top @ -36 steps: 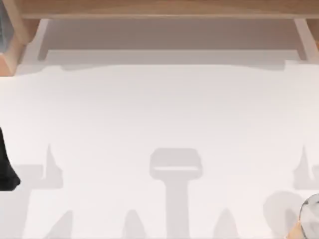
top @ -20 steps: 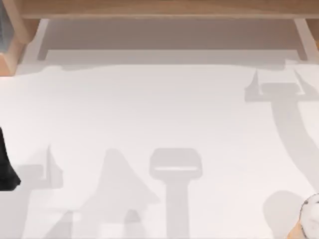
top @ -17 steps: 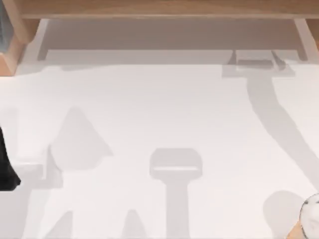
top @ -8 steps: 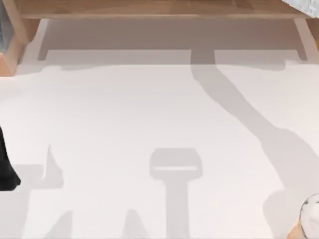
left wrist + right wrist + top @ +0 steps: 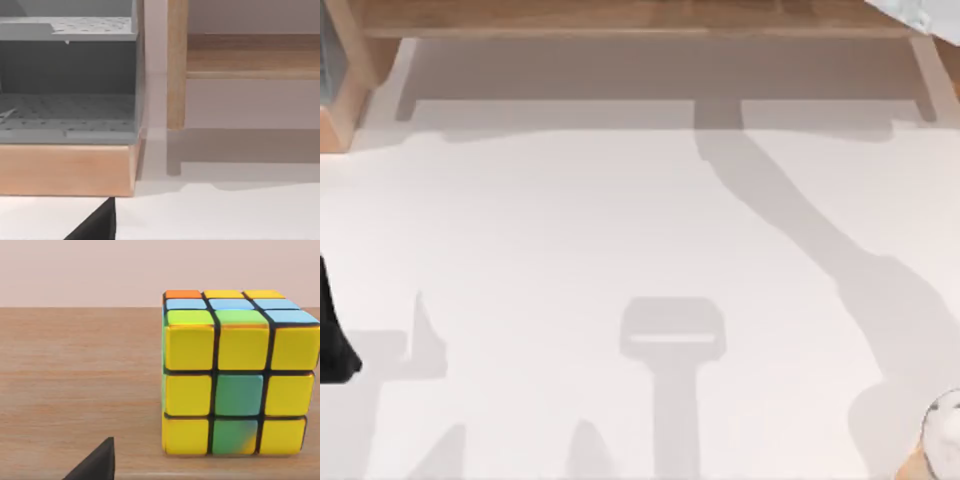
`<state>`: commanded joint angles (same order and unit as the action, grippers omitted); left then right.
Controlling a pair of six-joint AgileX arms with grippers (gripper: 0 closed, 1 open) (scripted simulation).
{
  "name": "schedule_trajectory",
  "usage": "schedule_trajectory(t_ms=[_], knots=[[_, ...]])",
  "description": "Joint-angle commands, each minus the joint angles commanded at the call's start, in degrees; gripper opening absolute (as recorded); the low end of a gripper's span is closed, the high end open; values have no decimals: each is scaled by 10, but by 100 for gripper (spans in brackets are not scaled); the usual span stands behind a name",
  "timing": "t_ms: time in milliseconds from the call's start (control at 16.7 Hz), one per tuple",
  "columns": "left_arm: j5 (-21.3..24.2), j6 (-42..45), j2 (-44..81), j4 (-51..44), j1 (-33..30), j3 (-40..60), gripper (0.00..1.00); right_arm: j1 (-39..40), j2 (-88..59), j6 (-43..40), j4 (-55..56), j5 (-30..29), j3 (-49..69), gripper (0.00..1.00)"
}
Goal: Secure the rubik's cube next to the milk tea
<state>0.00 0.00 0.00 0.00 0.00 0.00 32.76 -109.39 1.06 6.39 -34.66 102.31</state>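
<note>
The rubik's cube stands on a wooden surface in the right wrist view, its near face mostly yellow with two green squares. A black corner of my right gripper pokes in short of the cube, apart from it and off to one side. A grey bit of my right arm shows at the top view's far right corner, over the wooden shelf. The milk tea peeks in at the table's front right edge, whitish on top and tan at the side. My left gripper sits parked at the left edge.
A wooden shelf runs along the back of the white table. The left wrist view faces a grey perforated rack on a wooden base, beside a wooden post. Arm shadows cross the table.
The right arm's shadow has swept from the table's right side up to the back shelf, and a grey part of that arm has come in at the far right corner. The milk tea has stayed put.
</note>
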Motion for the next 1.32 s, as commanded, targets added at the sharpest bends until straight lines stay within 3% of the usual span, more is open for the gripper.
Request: schedule_trajectory(t_ms=[480, 840, 1200, 1320], knots=[[0, 0, 0, 0, 0, 0, 100, 9, -52, -1, -13, -8, 71, 100], [0, 0, 0, 0, 0, 0, 100, -31, -120, -2, -58, 29, 186, 100], [0, 0, 0, 0, 0, 0, 100, -39, -135, -2, -61, 38, 199, 100], [0, 0, 0, 0, 0, 0, 100, -39, -135, -2, -61, 38, 199, 85]])
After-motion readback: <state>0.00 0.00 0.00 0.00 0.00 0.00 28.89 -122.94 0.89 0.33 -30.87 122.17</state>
